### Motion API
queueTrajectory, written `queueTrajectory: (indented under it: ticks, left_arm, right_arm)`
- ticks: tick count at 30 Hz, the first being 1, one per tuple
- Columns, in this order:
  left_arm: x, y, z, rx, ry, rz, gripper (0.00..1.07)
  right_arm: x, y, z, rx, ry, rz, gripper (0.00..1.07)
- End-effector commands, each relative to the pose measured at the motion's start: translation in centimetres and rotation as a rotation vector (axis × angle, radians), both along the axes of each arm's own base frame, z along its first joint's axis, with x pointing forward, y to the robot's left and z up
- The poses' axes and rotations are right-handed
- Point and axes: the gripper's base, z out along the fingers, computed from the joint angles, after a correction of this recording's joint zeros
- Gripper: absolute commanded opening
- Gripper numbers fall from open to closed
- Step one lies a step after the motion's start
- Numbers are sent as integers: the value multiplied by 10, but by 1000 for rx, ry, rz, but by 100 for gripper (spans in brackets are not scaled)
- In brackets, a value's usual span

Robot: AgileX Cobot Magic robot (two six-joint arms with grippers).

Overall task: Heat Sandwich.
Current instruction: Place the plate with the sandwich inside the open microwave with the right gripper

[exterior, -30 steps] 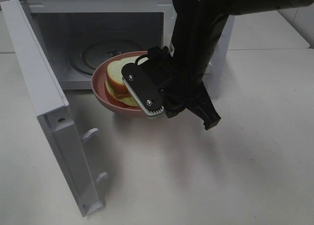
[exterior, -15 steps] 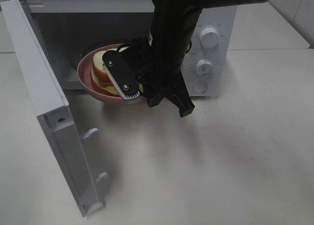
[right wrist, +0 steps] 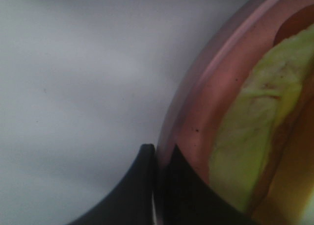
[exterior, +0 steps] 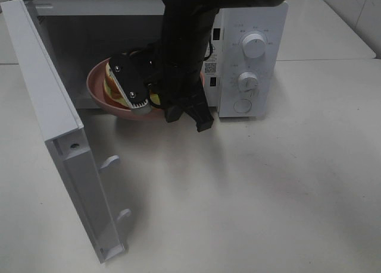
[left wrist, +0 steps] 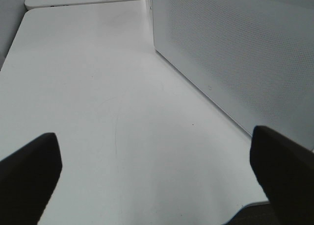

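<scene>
In the upper left of the high view, at the mouth of an open white microwave (exterior: 250, 23), the right gripper (exterior: 141, 103) is clamped on the rim of a pink plate (exterior: 98, 94) carrying the sandwich (exterior: 111, 85), partly inside the cavity. The left gripper (left wrist: 157, 173) hangs empty, jaws wide apart, over bare table (left wrist: 98, 87). The door (exterior: 53, 106) is open and the food nearly in; setting down, releasing, closing and starting appear left.

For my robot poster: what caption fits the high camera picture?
Right gripper, shut on the pink plate, holds the sandwich at the open microwave.
</scene>
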Motion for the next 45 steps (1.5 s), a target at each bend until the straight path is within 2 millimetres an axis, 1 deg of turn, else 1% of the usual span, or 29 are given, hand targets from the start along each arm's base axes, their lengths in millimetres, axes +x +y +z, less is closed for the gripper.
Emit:
queueTrajectory:
  ticks: [1,2,12,16,19,25,29,36,38,45]
  left_arm:
    - [-2,0,1,-1,-27,3,100]
    - [-2,0,1,-1,-27,3,100]
    - [-2,0,1,-1,-27,3,100]
    - [-2,0,1,-1,-27,3,100]
    - [-2,0,1,-1,-27,3,100]
    - [-2,0,1,-1,-27,3,100]
    - [-2,0,1,-1,-27,3,100]
    - [-2,0,1,-1,-27,3,100]
    - [-2,0,1,3,-27,5,100]
    - [-2,2,1,16,-28,15,100]
  right_arm:
    - [6,7,4,7,-23,-16,0]
    - [11,10,4,15,-29,-36,0]
    - [24,21,1,30,-45,-82,1]
    - [33,26,-5,27,-68,-102,1]
    - [35,29,-7,30,-71,-102,1]
    - [47,38,-11,71,-99,-138,1]
    - [54,41,-15,93,-134,-166,1]
    - [65,35,-21,88,-144,-186,1]
    - [68,37,-24,95,-151,-185,0]
    - [80,35,-28,134,-185,-212,0]
